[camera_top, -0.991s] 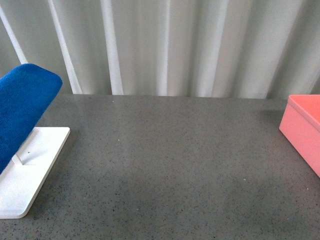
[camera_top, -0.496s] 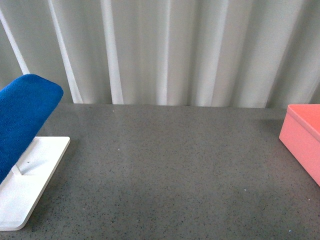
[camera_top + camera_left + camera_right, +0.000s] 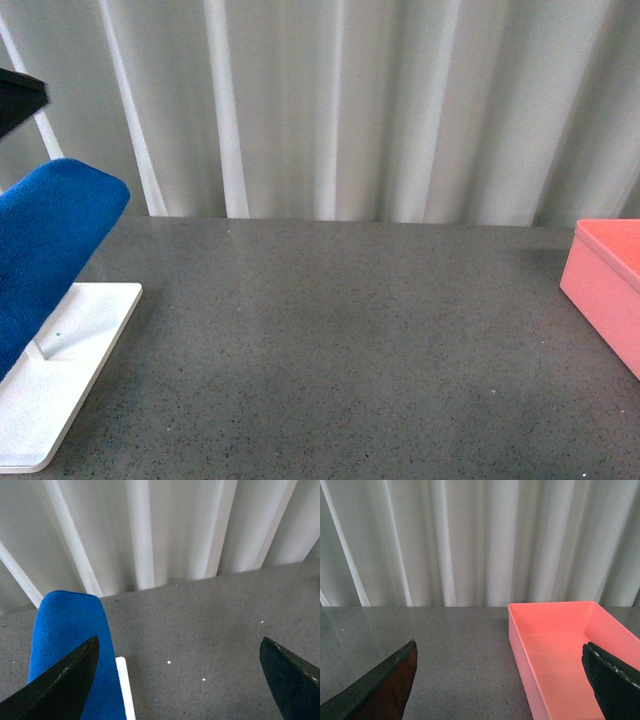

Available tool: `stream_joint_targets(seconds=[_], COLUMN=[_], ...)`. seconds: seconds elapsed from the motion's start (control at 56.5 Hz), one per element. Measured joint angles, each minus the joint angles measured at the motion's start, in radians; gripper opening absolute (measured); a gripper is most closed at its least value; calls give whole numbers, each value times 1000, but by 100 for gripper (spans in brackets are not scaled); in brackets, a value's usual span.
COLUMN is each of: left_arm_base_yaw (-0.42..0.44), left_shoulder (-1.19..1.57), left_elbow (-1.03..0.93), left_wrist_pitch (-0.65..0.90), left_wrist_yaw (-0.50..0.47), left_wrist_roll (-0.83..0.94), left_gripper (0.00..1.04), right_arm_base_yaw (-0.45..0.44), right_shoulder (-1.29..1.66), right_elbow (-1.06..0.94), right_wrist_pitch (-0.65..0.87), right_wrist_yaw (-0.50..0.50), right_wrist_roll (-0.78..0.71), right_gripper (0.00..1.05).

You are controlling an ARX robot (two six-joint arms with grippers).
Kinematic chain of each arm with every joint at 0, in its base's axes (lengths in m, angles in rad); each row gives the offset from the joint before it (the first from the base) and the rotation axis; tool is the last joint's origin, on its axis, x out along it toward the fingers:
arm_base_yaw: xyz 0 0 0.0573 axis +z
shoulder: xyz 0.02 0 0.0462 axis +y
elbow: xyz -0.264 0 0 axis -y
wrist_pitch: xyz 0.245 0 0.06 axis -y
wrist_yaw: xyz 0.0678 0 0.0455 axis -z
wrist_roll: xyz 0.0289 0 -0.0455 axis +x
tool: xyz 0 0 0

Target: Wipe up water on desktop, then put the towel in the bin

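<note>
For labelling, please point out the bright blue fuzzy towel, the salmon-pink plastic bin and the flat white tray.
bright blue fuzzy towel [image 3: 50,240], front view, its draped face.
salmon-pink plastic bin [image 3: 565,670], right wrist view, its bare floor.
flat white tray [image 3: 70,360], front view, its bare top.

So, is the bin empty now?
Empty as far as shown: the bin shows a bare floor; the towel hangs on the white stand.
</note>
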Motion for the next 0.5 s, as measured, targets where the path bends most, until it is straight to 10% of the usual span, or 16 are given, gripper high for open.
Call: stream_joint_targets(seconds=[0.496], left_arm_base_yaw=[116], left_shoulder=[514], left_elbow=[696], left_wrist_pitch=[-550], left_wrist_yaw=[-306], left_wrist_roll=[417], left_gripper=[98], right_arm_base_yaw=[0], right_shoulder=[0], right_elbow=[0], right_wrist_pitch=[0], right_wrist_yaw=[0], right_wrist_roll=[0], right_gripper=[98])
